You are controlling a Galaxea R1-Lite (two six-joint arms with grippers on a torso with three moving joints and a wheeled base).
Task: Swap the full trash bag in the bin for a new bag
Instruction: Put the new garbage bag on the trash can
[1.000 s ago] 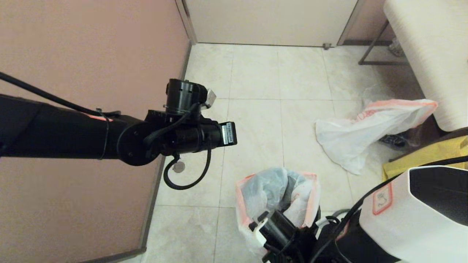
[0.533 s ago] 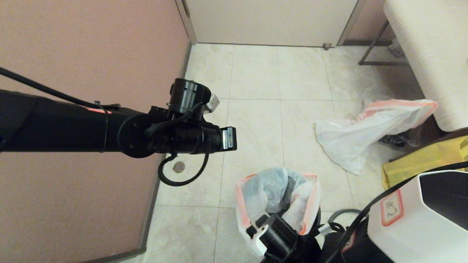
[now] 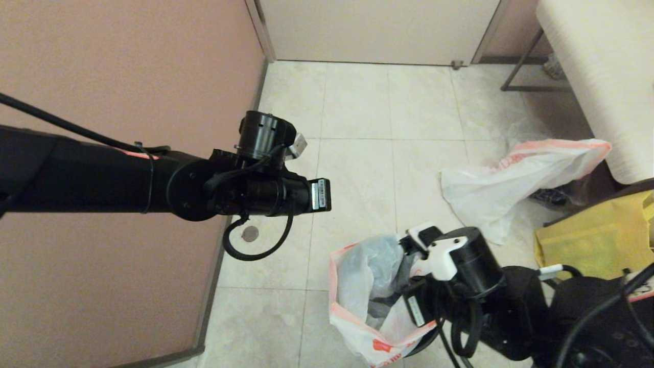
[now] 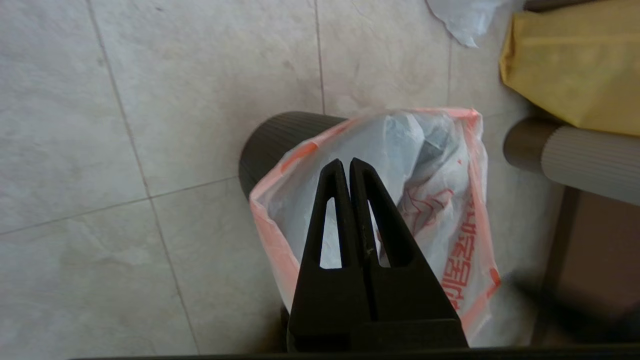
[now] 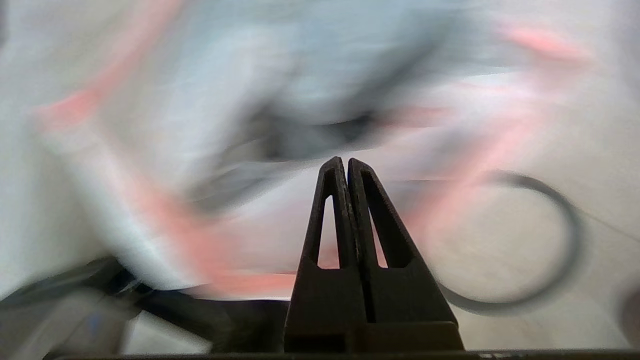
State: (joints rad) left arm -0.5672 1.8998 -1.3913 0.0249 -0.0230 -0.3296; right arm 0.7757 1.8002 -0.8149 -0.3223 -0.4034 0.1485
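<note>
The full trash bag (image 3: 357, 276), translucent white with an orange-pink mouth band and red print, stands open in the dark ribbed bin (image 4: 272, 142). My left gripper (image 4: 346, 162) hangs shut and empty above the bag's (image 4: 435, 200) mouth, with its arm reaching in from the left. The right arm's wrist (image 3: 460, 260) is at the bag's right side. In the blurred right wrist view the right gripper (image 5: 345, 161) is shut with nothing in it, close to the bag's plastic (image 5: 165, 150). The new bag (image 3: 511, 176) lies limp on the floor at the right.
A yellow fabric bag (image 3: 598, 240) sits at the right, beside a clear crinkly bag with dark things (image 3: 557, 195). The pink wall (image 3: 127, 66) runs along the left. A white-covered table (image 3: 603, 76) stands at the back right. A dark ring (image 5: 540, 280) lies on the floor.
The right arm has swung up from the picture's bottom edge to the bag's right side. The bag's near edge now droops lower over the bin. The left arm has barely moved.
</note>
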